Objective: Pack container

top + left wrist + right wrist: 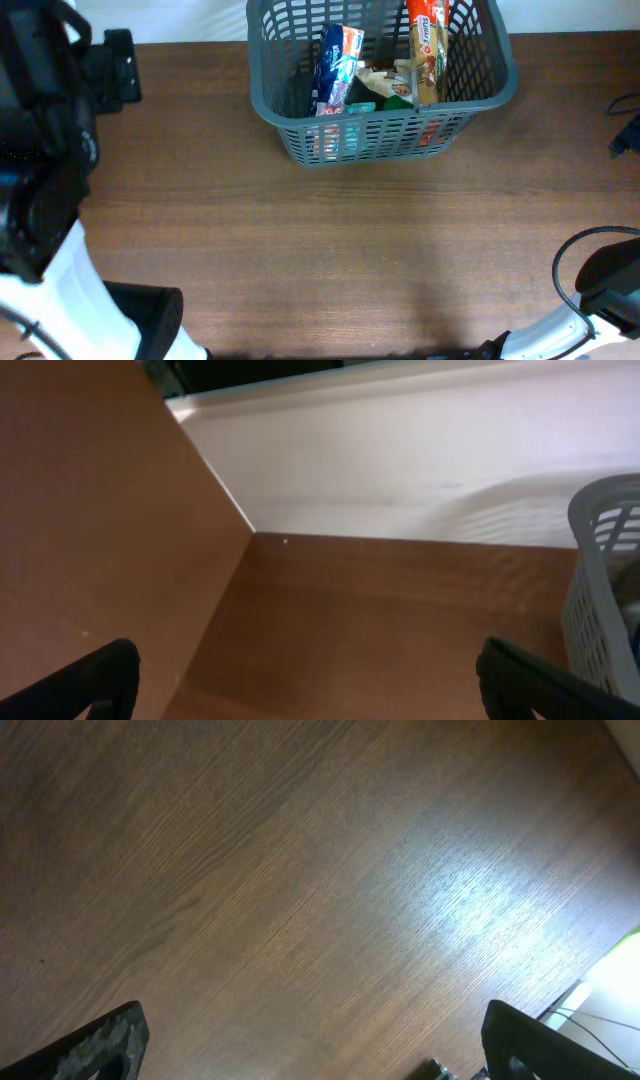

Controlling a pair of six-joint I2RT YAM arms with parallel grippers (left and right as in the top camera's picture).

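Note:
The container, a dark grey lattice basket [283, 113], stands at the back middle of the wooden table. Inside it are a blue snack packet [335, 62], a tall orange biscuit pack [427, 45], and a green and a pale packet between them. Its corner also shows at the right edge of the left wrist view [603, 575]. My left gripper [320, 695] is open and empty over the table's back left corner, well left of the basket. My right gripper [320, 1055] is open and empty over bare wood at the front right.
The left arm [45, 180] fills the left side of the overhead view. The right arm and its cable [605, 280] sit at the front right corner. A white wall [420, 460] runs behind the table. A wooden side panel [90, 520] rises at the left.

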